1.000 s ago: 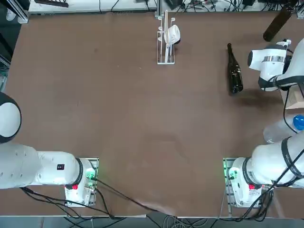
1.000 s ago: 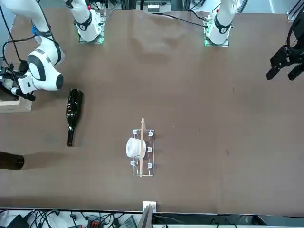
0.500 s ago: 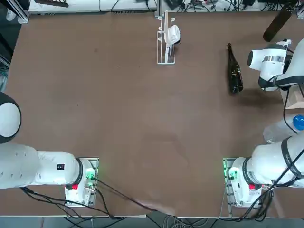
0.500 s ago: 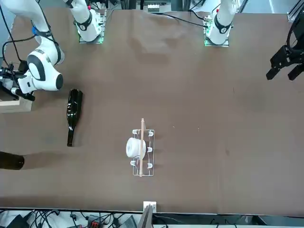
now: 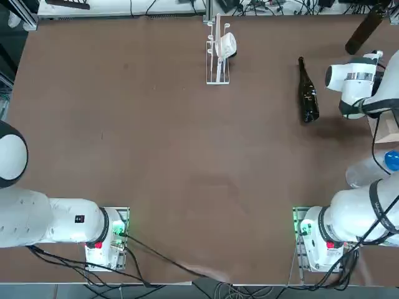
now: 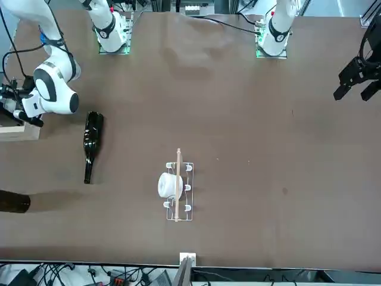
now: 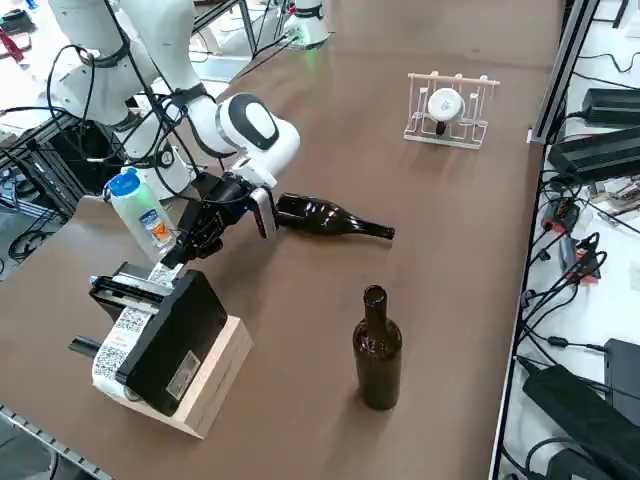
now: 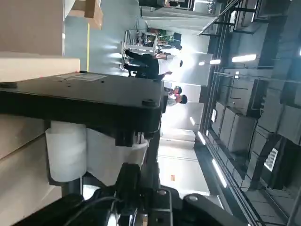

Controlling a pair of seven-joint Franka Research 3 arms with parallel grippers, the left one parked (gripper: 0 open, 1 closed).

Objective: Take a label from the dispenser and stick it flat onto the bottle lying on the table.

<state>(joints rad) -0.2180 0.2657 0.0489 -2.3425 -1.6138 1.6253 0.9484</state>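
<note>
The tool (image 7: 172, 258) is pinched shut at the white label (image 7: 159, 273) sticking out of the black dispenser (image 7: 165, 335). The dark bottle (image 7: 325, 217) lies on the table (image 7: 440, 230) just behind the tool, its neck pointing away.

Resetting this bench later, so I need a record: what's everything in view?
table: 1, brown, under everything.
lying bottle: 1, near-black, beside the right wrist.
standing bottle: 1, dark brown, far right corner.
plastic bottle: 1, clear, blue cap, right edge.
frame stand: 1, white wire, white roll, far edge.
dispenser: 1, black, white label roll, on a wooden block.
right tool: 1, black, shut, at the dispenser's outlet.
</note>
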